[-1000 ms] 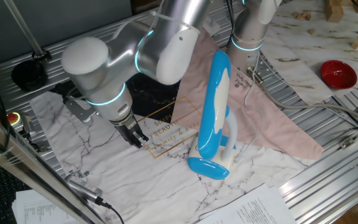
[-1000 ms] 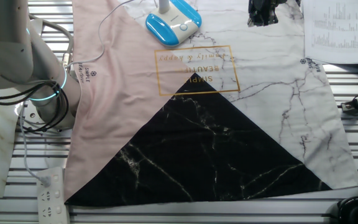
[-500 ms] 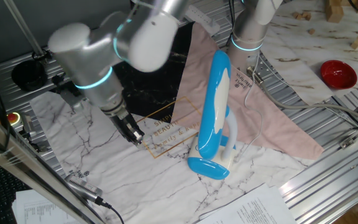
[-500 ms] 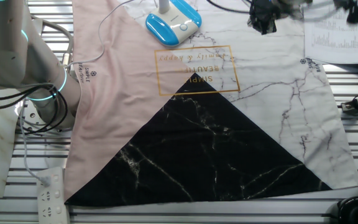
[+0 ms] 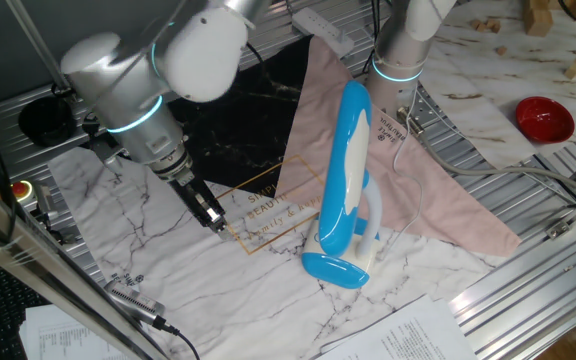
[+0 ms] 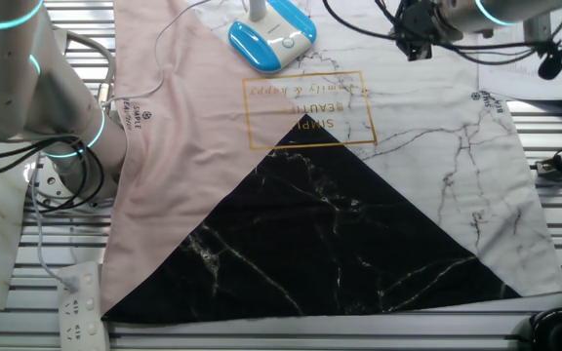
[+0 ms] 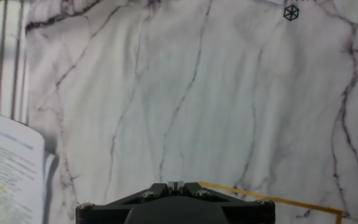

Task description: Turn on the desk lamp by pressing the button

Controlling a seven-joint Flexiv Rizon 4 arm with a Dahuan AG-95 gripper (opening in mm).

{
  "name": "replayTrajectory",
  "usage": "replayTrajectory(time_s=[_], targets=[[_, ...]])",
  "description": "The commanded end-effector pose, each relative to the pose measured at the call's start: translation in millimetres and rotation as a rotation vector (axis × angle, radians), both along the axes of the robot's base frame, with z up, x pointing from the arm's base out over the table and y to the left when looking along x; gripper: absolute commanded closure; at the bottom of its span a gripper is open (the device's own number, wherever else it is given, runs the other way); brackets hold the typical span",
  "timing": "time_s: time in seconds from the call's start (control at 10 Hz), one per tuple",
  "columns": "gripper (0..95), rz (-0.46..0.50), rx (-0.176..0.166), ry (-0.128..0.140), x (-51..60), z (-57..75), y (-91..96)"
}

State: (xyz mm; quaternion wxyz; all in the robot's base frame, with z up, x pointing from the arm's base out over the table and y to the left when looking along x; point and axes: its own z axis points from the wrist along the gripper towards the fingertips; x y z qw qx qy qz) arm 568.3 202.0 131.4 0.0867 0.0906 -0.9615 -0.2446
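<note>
The desk lamp (image 5: 347,175) stands folded on the marble-print cloth, its long blue and white head leaning up from the oval blue base (image 5: 335,268). From the other fixed view only the base (image 6: 271,33) shows, with a small round button (image 6: 286,42) on its top. My gripper (image 5: 212,214) points down at the cloth to the left of the lamp, about half a lamp-length away. It sits right of the base in the other fixed view (image 6: 413,31). In the hand view the fingertips (image 7: 176,185) touch each other with nothing between them, and the lamp is out of sight.
A red bowl (image 5: 544,117) sits far right. Printed papers (image 5: 408,335) (image 6: 533,49) lie at the cloth's edge beside the gripper. A second arm's base (image 5: 399,60) stands behind the lamp. A power strip (image 6: 78,310) lies on the metal slats.
The arm's upper links have swung left and back, and the wrist now tilts more steeply. The gripper tip stays over nearly the same spot on the cloth.
</note>
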Motion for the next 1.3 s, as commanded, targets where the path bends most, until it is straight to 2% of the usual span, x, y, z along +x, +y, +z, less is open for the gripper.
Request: replayTrajectory(time_s=[0.1,0.3,0.6,0.7,0.8,1.0,1.1,1.2,1.3], targets=[[95.0,0.048,-0.144,-0.030,0.4,-0.2,-0.2],[95.0,0.062,-0.189,-0.035,0.4,-0.2,-0.2],[95.0,0.055,-0.185,-0.052,0.4,-0.2,-0.2],[95.0,0.017,-0.163,-0.056,0.4,-0.2,-0.2],[95.0,0.022,-0.193,-0.067,0.4,-0.2,-0.2],[95.0,0.043,-0.298,-0.084,0.4,-0.2,-0.2],[95.0,0.050,-0.369,-0.097,0.4,-0.2,-0.2],[95.0,0.044,-0.416,-0.107,0.4,-0.2,-0.2],[95.0,0.030,-0.428,-0.104,0.4,-0.2,-0.2]])
